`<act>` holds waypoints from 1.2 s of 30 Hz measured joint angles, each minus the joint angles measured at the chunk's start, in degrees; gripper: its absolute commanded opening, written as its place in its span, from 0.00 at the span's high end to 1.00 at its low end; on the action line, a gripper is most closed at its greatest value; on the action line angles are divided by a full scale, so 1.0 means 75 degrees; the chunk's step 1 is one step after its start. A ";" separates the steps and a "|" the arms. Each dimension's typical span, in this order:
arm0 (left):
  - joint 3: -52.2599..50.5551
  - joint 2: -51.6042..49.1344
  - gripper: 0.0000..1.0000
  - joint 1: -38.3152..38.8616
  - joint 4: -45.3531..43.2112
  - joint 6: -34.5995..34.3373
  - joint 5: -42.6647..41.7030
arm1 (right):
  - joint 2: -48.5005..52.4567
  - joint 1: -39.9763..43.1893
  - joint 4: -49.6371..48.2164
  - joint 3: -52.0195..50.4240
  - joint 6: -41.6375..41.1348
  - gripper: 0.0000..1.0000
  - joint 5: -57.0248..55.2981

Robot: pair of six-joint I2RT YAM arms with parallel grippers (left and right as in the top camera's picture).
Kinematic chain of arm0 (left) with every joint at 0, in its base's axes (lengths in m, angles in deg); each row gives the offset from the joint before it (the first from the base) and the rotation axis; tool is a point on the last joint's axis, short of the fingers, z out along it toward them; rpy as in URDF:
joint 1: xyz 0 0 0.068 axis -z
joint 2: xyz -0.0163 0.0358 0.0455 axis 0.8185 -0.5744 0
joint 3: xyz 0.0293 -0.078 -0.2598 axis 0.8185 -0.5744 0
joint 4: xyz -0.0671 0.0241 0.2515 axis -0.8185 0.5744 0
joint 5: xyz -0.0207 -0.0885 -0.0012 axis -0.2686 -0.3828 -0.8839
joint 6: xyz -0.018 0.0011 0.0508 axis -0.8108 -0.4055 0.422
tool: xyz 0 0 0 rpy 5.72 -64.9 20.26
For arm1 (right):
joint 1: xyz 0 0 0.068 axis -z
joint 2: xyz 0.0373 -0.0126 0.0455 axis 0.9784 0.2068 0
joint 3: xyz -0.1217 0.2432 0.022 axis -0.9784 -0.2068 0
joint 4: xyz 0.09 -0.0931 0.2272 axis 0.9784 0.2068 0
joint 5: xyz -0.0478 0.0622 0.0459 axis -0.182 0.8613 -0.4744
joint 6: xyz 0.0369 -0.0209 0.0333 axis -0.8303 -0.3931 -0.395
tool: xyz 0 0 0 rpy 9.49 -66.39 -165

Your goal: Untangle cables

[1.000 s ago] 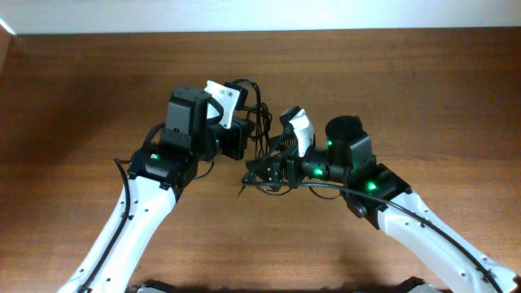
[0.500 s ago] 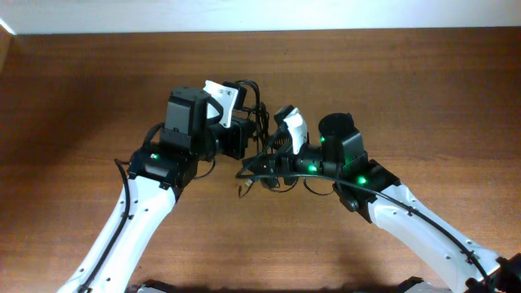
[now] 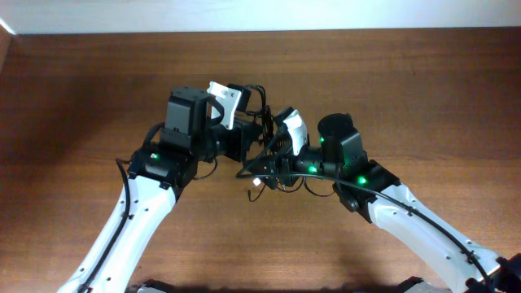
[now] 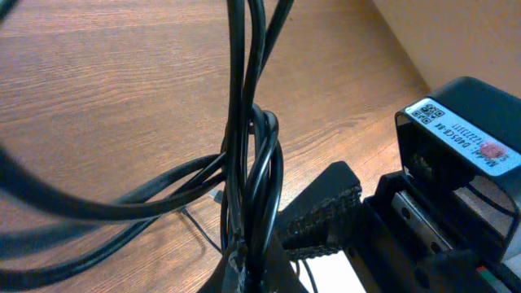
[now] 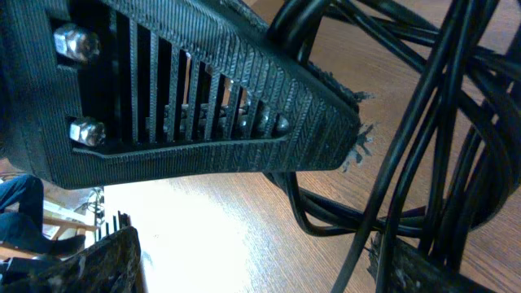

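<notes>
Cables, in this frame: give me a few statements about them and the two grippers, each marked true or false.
1. The cables are bunched where the two grippers meet, near the middle of the table. True.
2. The left gripper is open and clear of the cables. False: it is shut on the cables, which converge at its tip.
3. The right gripper has its jaws wide apart, with strands running between its fingers. True.
4. The cables lie apart in straight lines. False: they loop and cross one another in a tangle.
</notes>
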 measured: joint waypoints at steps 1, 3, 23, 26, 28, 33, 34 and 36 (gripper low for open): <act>0.0000 -0.0003 1.00 0.0000 0.0003 0.0000 0.0119 | 0.0000 0.0000 0.0000 0.0000 -0.0003 0.10 -0.0015; 0.0000 -0.0003 1.00 0.0000 0.0090 0.0000 0.0743 | 0.0000 0.0000 -0.0061 0.0000 -0.0006 0.10 -0.0012; 0.0000 -0.0003 1.00 0.0000 0.0230 0.0178 0.0268 | 0.0000 0.0000 -0.0038 0.0000 0.0003 0.10 -0.0286; 0.0000 -0.0003 1.00 0.0000 0.0230 0.0213 0.0187 | 0.0000 0.0000 0.0041 0.0000 0.0134 0.10 -0.0315; 0.0000 -0.0003 1.00 0.0000 0.0233 0.0385 0.0134 | 0.0000 -0.0003 0.0114 0.0000 0.0175 0.10 -0.0382; 0.0000 -0.0003 1.00 0.0000 0.0233 0.0866 0.0137 | 0.0000 -0.0009 0.0143 0.0000 0.0195 0.10 -0.0428; 0.0000 -0.0003 1.00 0.0000 0.0245 0.0933 0.0221 | 0.0000 -0.0009 0.0137 0.0000 0.0192 0.10 -0.0437; 0.0000 -0.0003 1.00 0.0000 0.0417 0.1128 0.0731 | 0.0000 -0.0009 0.0050 0.0000 0.0195 0.10 -0.0490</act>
